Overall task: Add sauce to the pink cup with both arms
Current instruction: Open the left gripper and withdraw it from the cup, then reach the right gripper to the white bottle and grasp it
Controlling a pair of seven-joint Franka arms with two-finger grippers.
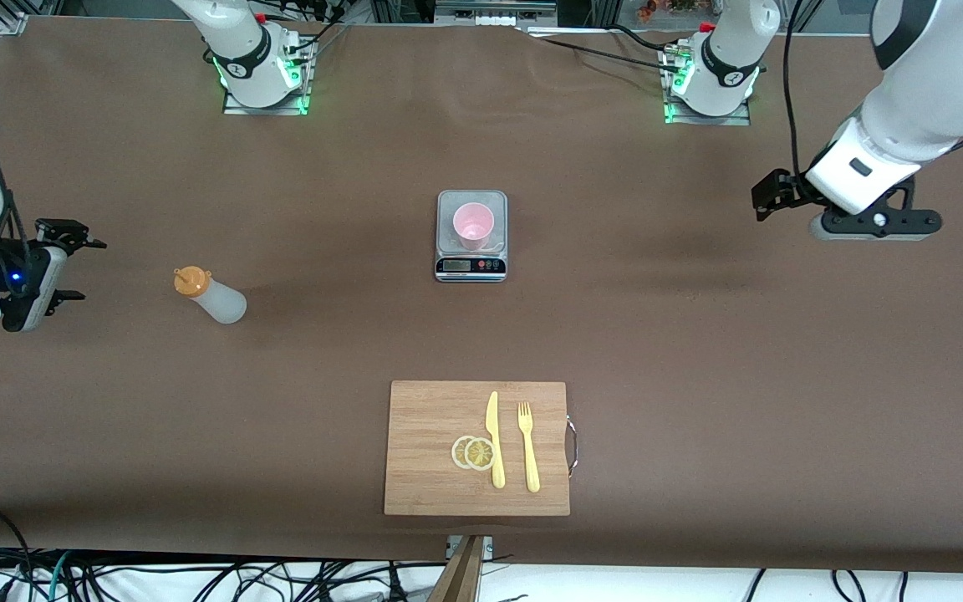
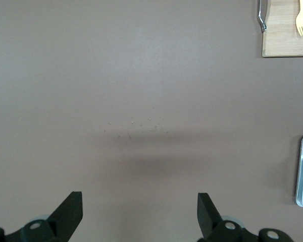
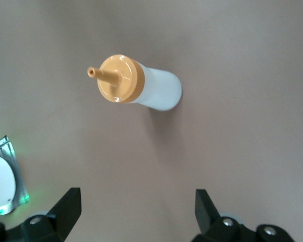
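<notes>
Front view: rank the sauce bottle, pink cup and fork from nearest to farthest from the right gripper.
From the right gripper:
1. Sauce bottle, standing beside it.
2. Pink cup, on the scale mid-table.
3. Fork, on the cutting board nearest the camera.

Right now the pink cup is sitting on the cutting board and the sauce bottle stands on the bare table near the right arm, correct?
Not quite. The pink cup sits on the scale, not the cutting board, as the front view shows. The sauce bottle does stand on the bare table near the right arm.
</notes>
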